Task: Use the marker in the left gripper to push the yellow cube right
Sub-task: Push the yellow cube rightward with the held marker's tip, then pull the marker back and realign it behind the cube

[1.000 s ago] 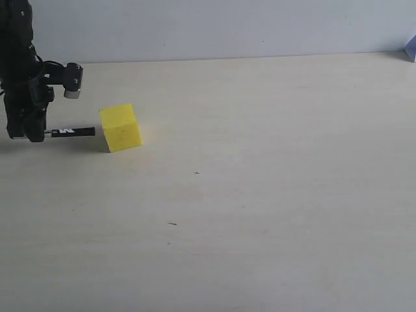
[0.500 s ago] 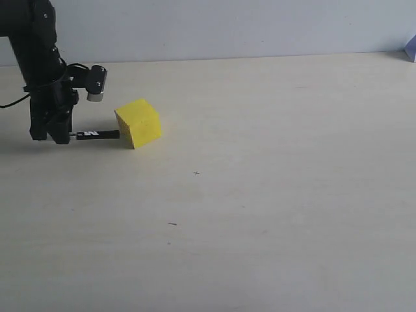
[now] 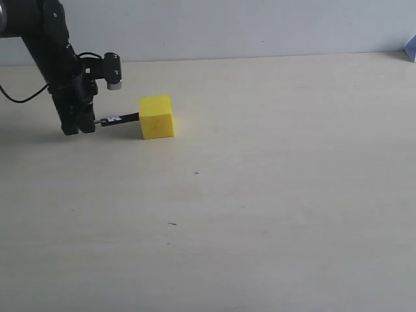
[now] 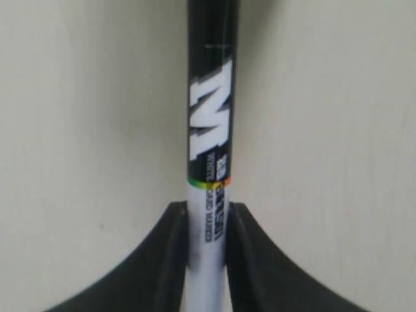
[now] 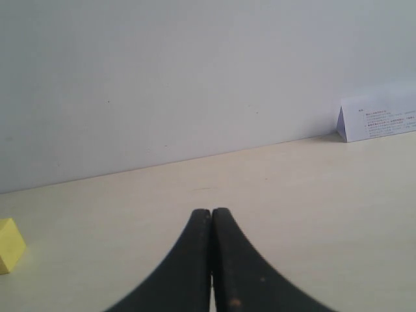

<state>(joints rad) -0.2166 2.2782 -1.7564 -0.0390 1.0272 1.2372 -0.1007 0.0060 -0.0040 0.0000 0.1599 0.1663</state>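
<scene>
Marker tip against the cube's left face

At the far left of the table (image 3: 260, 227), the left gripper (image 3: 77, 125) points down, its fingers clamped on the white end of the marker (image 3: 120, 118). A cable (image 3: 19, 97) trails behind the arm and a grey-white knob (image 3: 115, 83) juts out beside it. The marker lies roughly level just above the table, its black end pointing right and meeting the cube (image 3: 157, 117), which sits flat on the table, left of centre and near the back wall. A folded card (image 3: 411, 49) stands at the far right edge. The right gripper (image 5: 211, 218), seen only in its wrist view, has its fingers pressed together.
</scene>
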